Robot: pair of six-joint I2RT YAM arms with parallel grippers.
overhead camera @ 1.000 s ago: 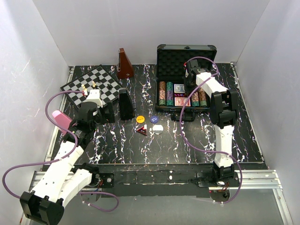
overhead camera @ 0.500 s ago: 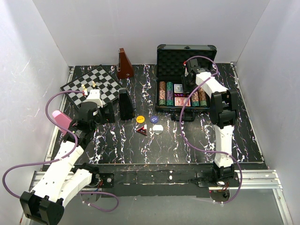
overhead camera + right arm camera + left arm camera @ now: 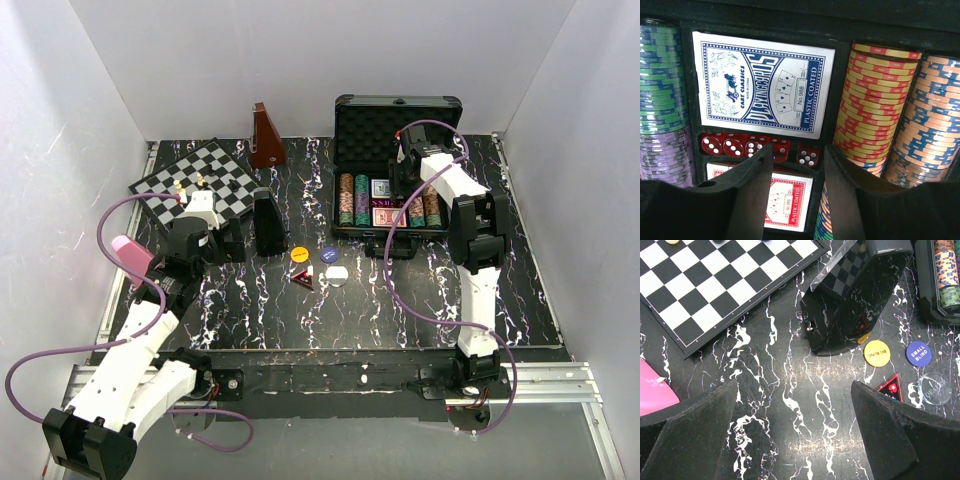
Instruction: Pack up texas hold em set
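Left end effector (image 3: 793, 390): jaws spread full wide, nothing between them, hanging over bare worktop (image 3: 790, 450).
Pink object (image 3: 652, 390) just outside its left finger.
Chessboard (image 3: 715, 285) ahead and to the left.
Black tapered box (image 3: 850, 300) ahead, a little right, standing on the worktop.
Past the right finger: yellow button (image 3: 877, 352), blue button (image 3: 918, 353) and clear dealer button (image 3: 935, 389). All three lie flat on the worktop, apart from one another, outside the case (image 3: 398, 110).

Right end effector (image 3: 797, 150): jaws partly apart, gripping nothing, low over the open case's tray.
Row of red dice (image 3: 747, 146) in its slot, seen in the gap between the fingers.
Blue card deck (image 3: 762, 82) just ahead of the dice.
Red card deck (image 3: 785, 202) on the near side, partly hidden by the fingers.
Chip rows (image 3: 870, 105) fill the slots on both sides of the fingers.
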